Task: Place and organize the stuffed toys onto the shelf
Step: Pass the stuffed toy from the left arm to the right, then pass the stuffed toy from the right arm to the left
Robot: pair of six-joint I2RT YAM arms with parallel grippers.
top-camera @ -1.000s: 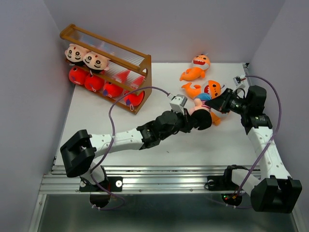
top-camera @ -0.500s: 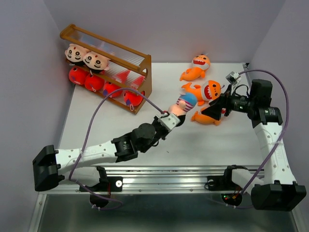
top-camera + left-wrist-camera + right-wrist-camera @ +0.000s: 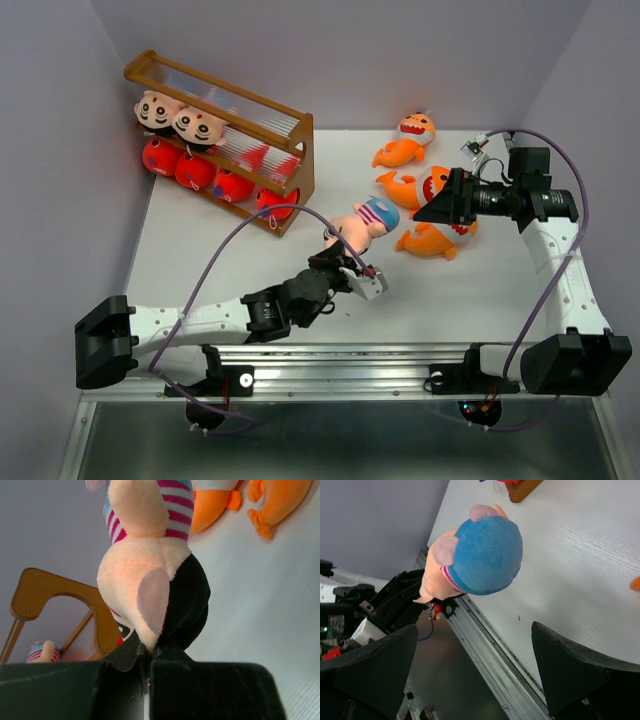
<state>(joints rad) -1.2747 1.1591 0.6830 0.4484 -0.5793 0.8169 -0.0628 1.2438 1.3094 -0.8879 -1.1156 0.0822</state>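
Observation:
A boy toy [image 3: 365,224] in a striped shirt and blue trousers hangs over the middle of the table, with my left gripper [image 3: 346,260] shut on its black-haired head. The left wrist view shows that gripper [image 3: 149,650] pinching the head, the boy toy [image 3: 150,575] reaching away from it. My right gripper [image 3: 428,210] stands open and empty to the toy's right, above the orange sharks [image 3: 428,188]. Its wrist view has the boy toy [image 3: 480,555] apart from the wide jaws [image 3: 472,630]. The wooden shelf [image 3: 290,125] at the back left holds two boy toys [image 3: 176,115] above several round red toys [image 3: 214,176].
Three orange sharks lie on the right half of the table, one at the back [image 3: 405,140] and one nearer [image 3: 428,243] below my right gripper. A metal rail [image 3: 340,362] runs along the table's near edge. Grey walls close both sides. The shelf's top tier [image 3: 225,95] holds two boy toys.
My right gripper opened, let go of the boy toy and stayed about where it was. The left arm, keeping hold of the toy, swung it left, away from the sharks.

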